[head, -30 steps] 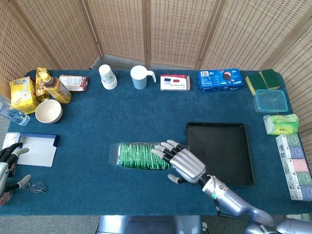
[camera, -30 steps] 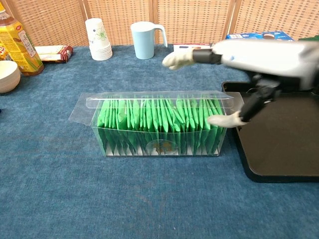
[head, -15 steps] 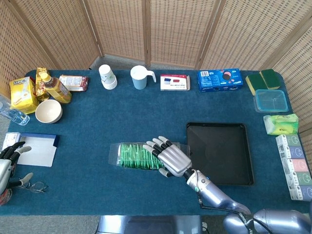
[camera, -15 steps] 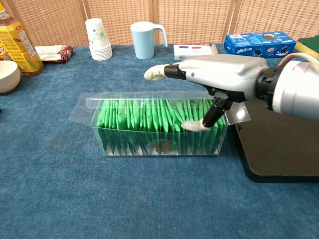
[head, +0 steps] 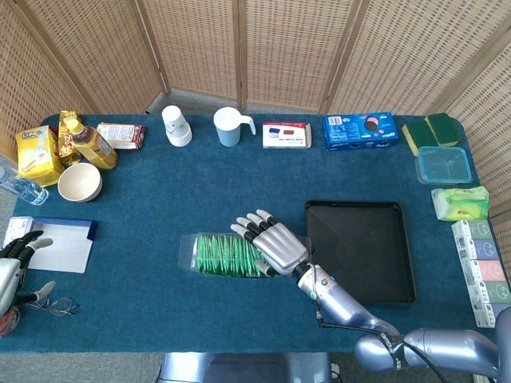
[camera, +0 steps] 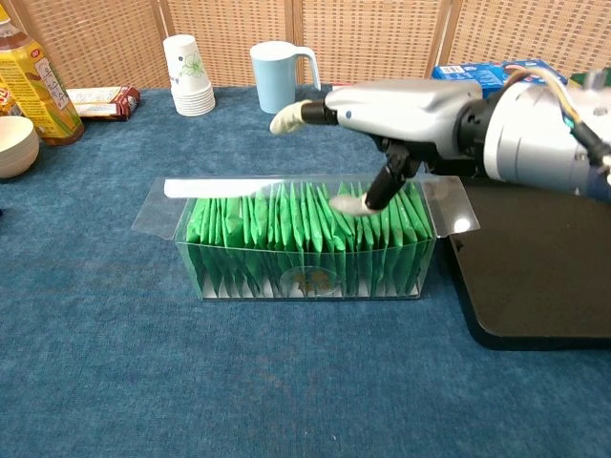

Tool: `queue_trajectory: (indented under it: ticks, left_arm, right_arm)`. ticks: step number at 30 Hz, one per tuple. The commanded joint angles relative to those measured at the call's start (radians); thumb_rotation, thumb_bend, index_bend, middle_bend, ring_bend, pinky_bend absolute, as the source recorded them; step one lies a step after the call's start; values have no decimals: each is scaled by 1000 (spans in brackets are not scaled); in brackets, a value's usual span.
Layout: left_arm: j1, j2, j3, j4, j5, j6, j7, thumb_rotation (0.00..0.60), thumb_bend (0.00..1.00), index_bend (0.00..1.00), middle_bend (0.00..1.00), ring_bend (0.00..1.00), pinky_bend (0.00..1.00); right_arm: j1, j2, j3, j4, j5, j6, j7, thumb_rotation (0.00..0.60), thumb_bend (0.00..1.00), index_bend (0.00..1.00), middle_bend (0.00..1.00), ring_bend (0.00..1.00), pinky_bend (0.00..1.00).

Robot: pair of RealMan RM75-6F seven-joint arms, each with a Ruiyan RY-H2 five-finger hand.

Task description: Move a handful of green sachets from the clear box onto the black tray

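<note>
The right hand hovers palm-down over the right part of the clear box, fingers spread and extended, nothing in them; in chest view its thumb tip reaches down to the tops of the green sachets, contact can't be confirmed. Sachets stand upright in a packed row inside the box, lid flaps open. Box sits mid-table, just left of the black tray, w/ a small gap between. The left hand hovers at the table's left edge by a white pad, fingers loosely apart, holding nothing.
</note>
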Motion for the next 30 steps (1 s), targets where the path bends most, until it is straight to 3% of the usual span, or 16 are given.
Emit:
queue_trajectory:
  ticks: [1,9,17,30]
  left_arm:
    - [-1,-1,0,0,1,0,-1,600,162,236,157,190,346]
    - [-1,1,-1,-1,6,11,-6,600,162,236,156,190,346]
    - [1,3,0,2,14,23,-16,600,163,236,154,190,346]
    - [0,7,-1,-5,19,31,-14,600,162,236,153,189,346]
  right_arm:
    - [19,19,5,-10,25,-10,-9,600,443,119,46,99,52]
    - [60,64,18,-30,97,-33,4,600,586,252,47,130,52]
    - [95,114,35,-40,157,-54,48,600,627,328,49,173,52]
    - [150,127,55,22,214,-72,116,600,662,589,145,275,52]
